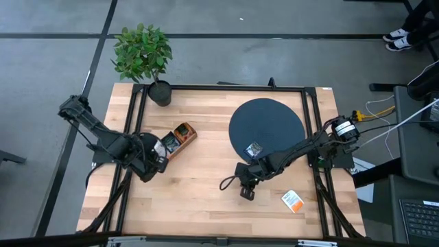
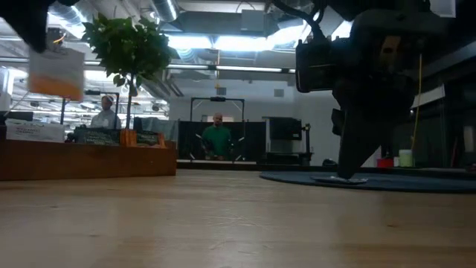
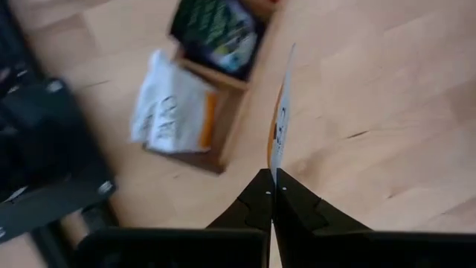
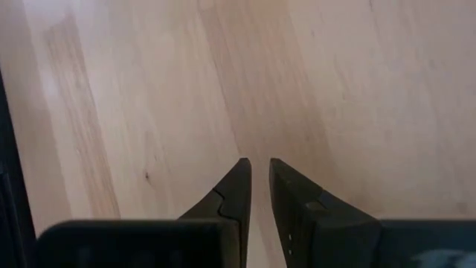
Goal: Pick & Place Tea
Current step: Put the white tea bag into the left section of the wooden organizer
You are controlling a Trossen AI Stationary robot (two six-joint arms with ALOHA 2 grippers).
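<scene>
Left gripper (image 3: 272, 195) is clamped on just the edge of a thin white-and-orange tea sachet (image 3: 279, 119) beside the brown wooden divided box (image 3: 223, 123), so it could easily slip; right gripper (image 4: 258, 173) hangs slightly parted, empty.

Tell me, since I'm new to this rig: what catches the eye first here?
The left tool pinches a sachet edge-on, right beside the wooden box on the table's left. Next, the big dark disc at right carries one sachet near its front edge, with the right tool empty just past it.
</scene>
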